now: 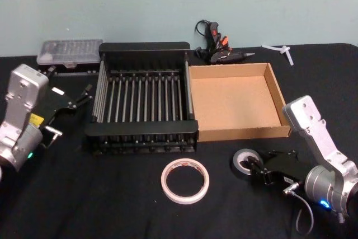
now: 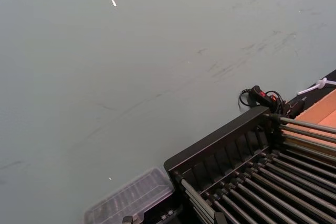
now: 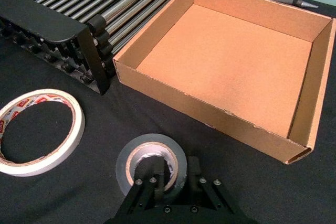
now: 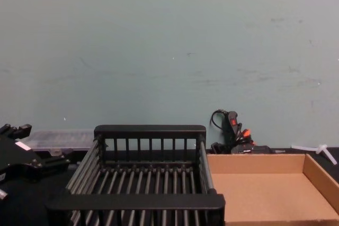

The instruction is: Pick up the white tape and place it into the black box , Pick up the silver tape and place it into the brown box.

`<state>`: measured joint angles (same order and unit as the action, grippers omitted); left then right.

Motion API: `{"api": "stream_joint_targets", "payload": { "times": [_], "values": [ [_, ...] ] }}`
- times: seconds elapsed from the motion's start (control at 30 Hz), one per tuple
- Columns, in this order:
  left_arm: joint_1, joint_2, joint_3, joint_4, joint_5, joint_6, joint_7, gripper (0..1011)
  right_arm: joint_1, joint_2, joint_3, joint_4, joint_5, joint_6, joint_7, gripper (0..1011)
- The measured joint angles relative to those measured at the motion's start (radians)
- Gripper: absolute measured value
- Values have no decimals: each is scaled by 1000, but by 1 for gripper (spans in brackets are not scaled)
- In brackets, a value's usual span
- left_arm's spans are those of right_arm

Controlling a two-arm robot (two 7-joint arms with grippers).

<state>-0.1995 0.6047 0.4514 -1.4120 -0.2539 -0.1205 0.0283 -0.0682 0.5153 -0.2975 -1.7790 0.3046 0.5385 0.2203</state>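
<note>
Jaws of the right gripper [image 3: 169,174] stand apart, straddling the near wall of the silver tape [image 3: 150,162]: one finger appears to sit inside the pale core, the other outside the rim, though whether either touches the roll cannot be told. Not yet clamped. Jaws of the left gripper [image 1: 85,94] also look parted and hold nothing; that arm sits idle off the left side of the black box [image 1: 142,100], above the table's left portion.

The silver tape lies flat on the black table [image 1: 84,194] toward the front right, just ahead of the brown box's [image 1: 238,102] front wall. The white tape [image 1: 185,180] lies flat near the front centre, apart from the silver roll and ahead of the black box's front rim. The two boxes stand side by side, walls touching or nearly so; both are empty. A clear plastic case [image 1: 69,52], a glue gun [image 1: 219,47] and a small white piece [image 1: 279,51] lie along the rear edge.

Assessed risks: the grip takes only one wall of a thick roll, so on lifting the roll may swing or tilt and slip out if closure is light. The cardboard front wall is close; a low carry could catch it and shove the light box. The white roll is flat and thin, leaving little edge for a later grasp.
</note>
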Motion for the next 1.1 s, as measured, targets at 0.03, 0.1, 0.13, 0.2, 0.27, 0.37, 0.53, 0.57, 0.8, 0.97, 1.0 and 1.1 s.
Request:
{"api": "stream_joint_targets", "payload": {
  "times": [0.03, 0.1, 0.13, 0.2, 0.27, 0.37, 0.53, 0.57, 0.8, 0.97, 1.0, 1.1],
  "values": [
    [0, 0, 0, 0, 0, 0, 0, 1001, 0, 0, 0, 0, 0, 0, 0, 244],
    [0, 0, 0, 0, 0, 0, 0, 1001, 0, 0, 0, 0, 0, 0, 0, 210],
    [0, 0, 0, 0, 0, 0, 0, 1001, 0, 0, 0, 0, 0, 0, 0, 185],
    [0, 0, 0, 0, 0, 0, 0, 1001, 0, 0, 0, 0, 0, 0, 0, 174],
    [0, 0, 0, 0, 0, 0, 0, 1001, 0, 0, 0, 0, 0, 0, 0, 166],
    [0, 0, 0, 0, 0, 0, 0, 1001, 0, 0, 0, 0, 0, 0, 0, 166],
    [0, 0, 0, 0, 0, 0, 0, 1001, -1, -2, 2, 0, 0, -1, 3, 166],
    [0, 0, 0, 0, 0, 0, 0, 1001, -2, -3, 4, 0, 0, -1, 5, 166],
    [0, 0, 0, 0, 0, 0, 0, 1001, -9, -14, 23, -10, -10, -13, 28, 166],
    [0, 0, 0, 0, 0, 0, 0, 1001, -16, -13, 35, -34, -16, -21, 45, 166],
    [0, 0, 0, 0, 0, 0, 0, 1001, -19, -11, 40, -45, -16, -26, 52, 166],
    [0, 0, 0, 0, 0, 0, 0, 1001, -25, -5, 50, -72, -16, -39, 65, 166]
  ]
}}
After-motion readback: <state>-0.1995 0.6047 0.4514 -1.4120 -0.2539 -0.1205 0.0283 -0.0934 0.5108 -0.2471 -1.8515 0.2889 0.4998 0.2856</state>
